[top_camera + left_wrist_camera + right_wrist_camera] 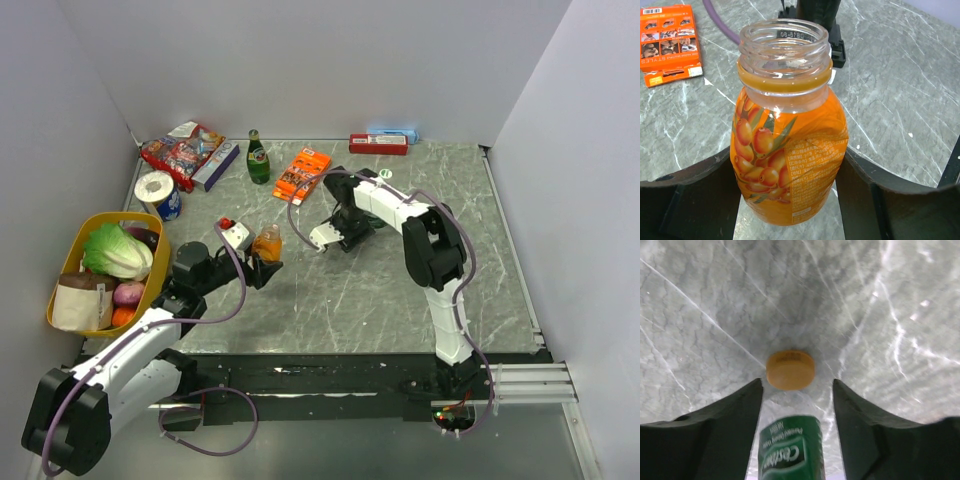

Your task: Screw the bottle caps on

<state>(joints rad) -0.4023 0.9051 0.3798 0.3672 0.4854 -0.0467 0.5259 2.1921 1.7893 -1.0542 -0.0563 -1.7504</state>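
Observation:
My left gripper (262, 258) is shut on the squat orange bottle (267, 242), one finger on each side of its body. In the left wrist view the bottle (790, 145) stands upright with its mouth open and no cap. My right gripper (332, 237) is open and points down at the table. In the right wrist view the orange-brown cap (790, 370) lies flat on the table just beyond the fingertips (752, 390). A blurred translucent bottle with a green label (790, 452) shows between the fingers with gaps on both sides. The whitish cap with a green mark (385, 173) lies far back.
A yellow basket (70, 250) with vegetables stands at the left. A tall green glass bottle (258, 158), an orange pack (301, 174), a snack bag (182, 148), a tape roll (155, 188) and a red box (378, 144) line the back. A small red object (232, 232) sits by the left gripper.

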